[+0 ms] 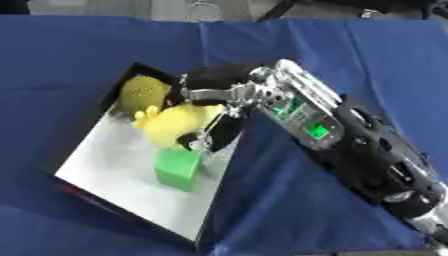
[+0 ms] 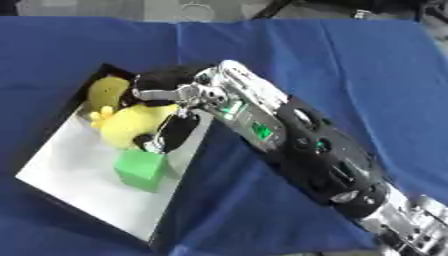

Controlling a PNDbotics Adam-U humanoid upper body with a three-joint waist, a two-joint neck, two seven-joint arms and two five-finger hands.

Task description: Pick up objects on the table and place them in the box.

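The robot's right hand [image 1: 214, 107] reaches from the lower right over the far right part of an open box [image 1: 105, 180], its black fingers [image 1: 206, 136] curled down around a yellow plush toy [image 1: 175, 122]. The toy sits inside the box, against the hand's palm side, with small lobes sticking out toward the left. Whether the toy is lifted or rests on the box floor cannot be told.

Just below the fingertips stands a green block [image 1: 179, 169] on the pale floor of the box, close to the right wall. It appears to touch or nearly touch the lowest finger; the views do not settle which. In the far corner of the box, behind the plush toy, lies a rounded olive-yellow object [image 1: 143, 92] with a dotted, textured skin, tucked beside the hand's black back.

The box has dark walls and a light inside floor, and lies askew on a surface covered with a blue cloth [image 1: 350, 55]. The forearm [image 2: 306, 145], black with silver parts and small green lights, stretches from the hand diagonally across the cloth to the lower right corner.

The left hand shows in neither view. Beyond the cloth's far edge, a grey floor is visible.
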